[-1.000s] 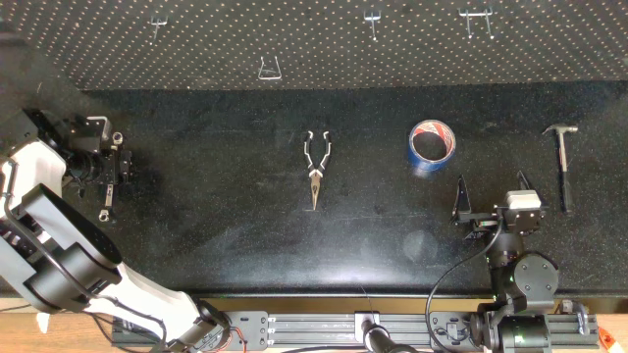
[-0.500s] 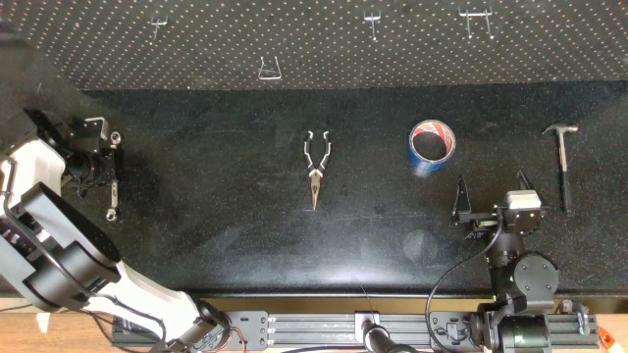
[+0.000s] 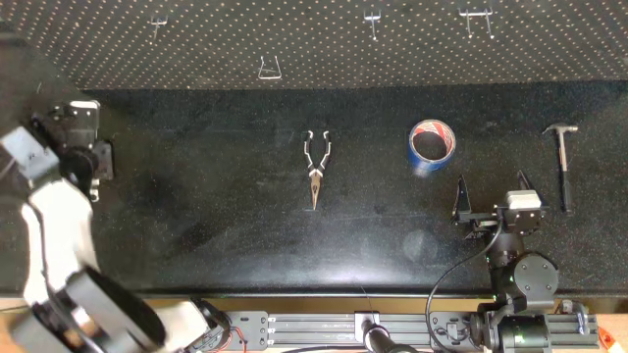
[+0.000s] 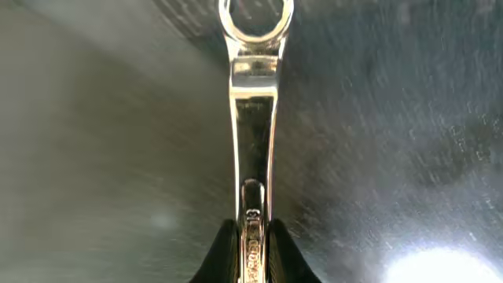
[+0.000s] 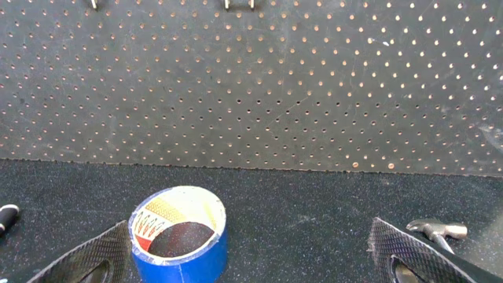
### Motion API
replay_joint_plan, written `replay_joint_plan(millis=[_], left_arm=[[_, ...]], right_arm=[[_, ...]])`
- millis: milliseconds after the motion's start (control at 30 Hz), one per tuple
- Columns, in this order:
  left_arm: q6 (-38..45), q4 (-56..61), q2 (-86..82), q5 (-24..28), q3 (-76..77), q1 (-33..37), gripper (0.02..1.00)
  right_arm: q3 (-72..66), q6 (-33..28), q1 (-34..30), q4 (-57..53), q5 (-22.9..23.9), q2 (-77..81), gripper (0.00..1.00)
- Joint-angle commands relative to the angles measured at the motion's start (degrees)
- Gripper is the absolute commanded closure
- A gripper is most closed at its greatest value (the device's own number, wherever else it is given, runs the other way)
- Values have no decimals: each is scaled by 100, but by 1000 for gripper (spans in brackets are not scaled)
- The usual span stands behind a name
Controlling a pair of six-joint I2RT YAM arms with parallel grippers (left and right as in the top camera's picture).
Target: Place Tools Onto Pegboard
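Along the back edge of the bench (image 3: 226, 226) stands the pegboard (image 3: 324, 39), with its wire hooks (image 3: 270, 69) all bare. The left arm is near the bench's left edge, toward the back-left corner. The right arm is near the front edge on the right, and the right gripper (image 3: 491, 186) has its fingers wide apart and holds nothing.

Loose tools on the bench, in descending size:
- The roll of tape (image 3: 431, 144) lies right of centre, just beyond the right gripper.
- The hammer (image 3: 562, 167) lies by the right edge.
- The pliers (image 3: 315, 167) lie at mid-bench.

The wrench (image 4: 253, 118) is clamped by its shank in the fingers (image 4: 224, 251) of the left gripper (image 4: 253, 240), with its ring end pointing away from the wrist.

Change over the last second: the left arm has swung and turned at the left edge, carrying the wrench up from where it hung low over the bench, while the right arm has kept still. The wrench therefore appears to be picked up and in transit, and it is not yet hung. Three tools are still untouched, so the task is judged to be at an early stage.
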Motion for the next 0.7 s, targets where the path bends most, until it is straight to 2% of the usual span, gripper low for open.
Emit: replay_joint_plan(millis=[33, 167, 233, 300, 400, 700], left_arm=[[39, 612, -1757, 70, -1235, -638, 991], [-1158, 931, -2734, 13, -1851, -1663, 991], [-2312, 1663, -2957, -291, -2096, -2159, 991], [-2745, 2011, -2813, -323, -2094, -2297, 993], [-2986, 2481, -2404, -332, -2037, -2457, 991], [-3058, 2544, -1644, -319, -1338, -2608, 991]], right_arm=[[-15, -59, 28, -31, 33, -44, 16], [-15, -59, 28, -31, 33, -44, 16], [-15, -59, 28, -31, 33, -44, 16], [-15, -59, 28, -31, 35, -44, 16], [-15, -59, 28, -31, 35, -44, 16], [-15, -59, 28, -31, 33, -44, 16]])
